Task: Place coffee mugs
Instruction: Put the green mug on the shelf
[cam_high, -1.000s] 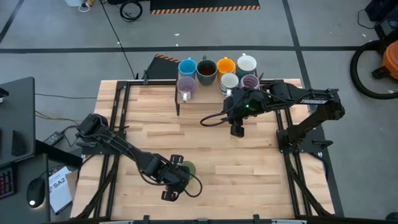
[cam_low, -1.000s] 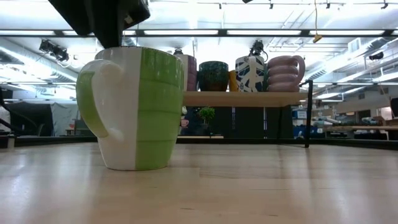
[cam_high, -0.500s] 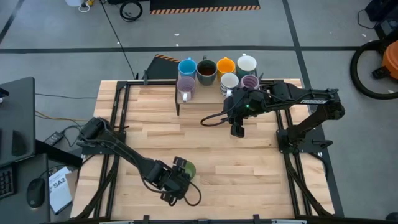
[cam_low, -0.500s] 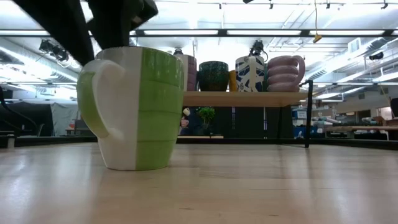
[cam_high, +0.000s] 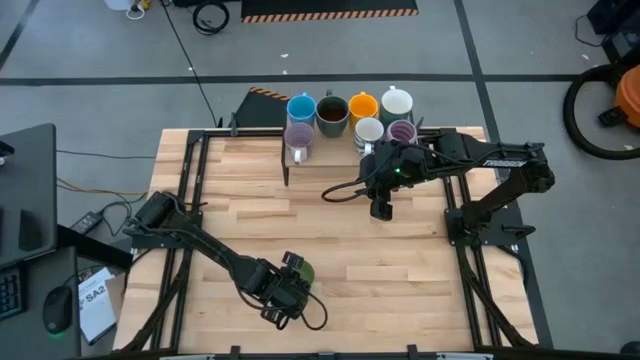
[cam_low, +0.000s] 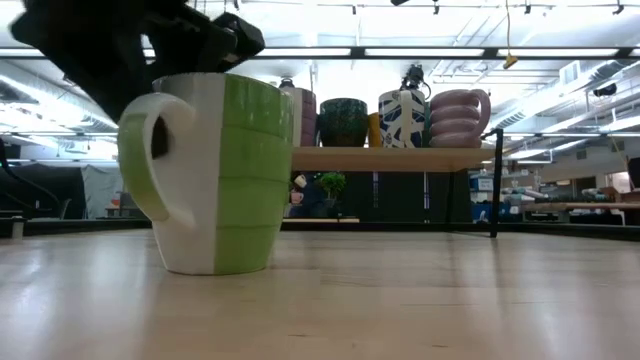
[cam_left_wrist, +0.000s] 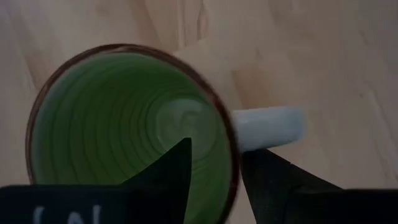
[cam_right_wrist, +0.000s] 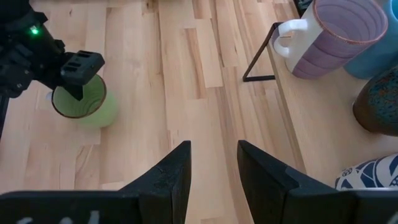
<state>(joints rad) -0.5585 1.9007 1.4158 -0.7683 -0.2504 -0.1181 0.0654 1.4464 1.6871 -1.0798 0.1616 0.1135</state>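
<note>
A green mug with a white handle (cam_low: 210, 175) stands upright on its base, near the table's front and left of centre (cam_high: 302, 272). My left gripper (cam_high: 288, 287) is over it, pointing steeply down. It is open, with one finger inside the mug (cam_left_wrist: 177, 171) and the other outside by the handle (cam_left_wrist: 270, 183). My right gripper (cam_right_wrist: 214, 168) hangs open and unladen above the table's far right (cam_high: 381, 208). Several other mugs, among them blue (cam_high: 301, 107), orange (cam_high: 362, 104) and lilac (cam_right_wrist: 339, 37), stand on a raised shelf (cam_low: 390, 158) at the far edge. My left gripper straddles the green mug's rim (cam_left_wrist: 234, 177) right beside the handle's root (cam_left_wrist: 249, 127), coming from above. The outer finger lies close against the outer wall. I cannot tell whether the inner finger touches. The mug rests on the table.
The shelf's thin black legs (cam_right_wrist: 258, 56) stand on the table's far part. Bare wood lies between the green mug and the shelf. Black frame rails (cam_high: 190, 180) run along the table's left and right sides.
My left gripper has sunk lower over the green mug and rolled about its own axis, so its dark body now shows behind the handle in the low view. The mug has shifted a little toward the table's left and still stands on the table.
</note>
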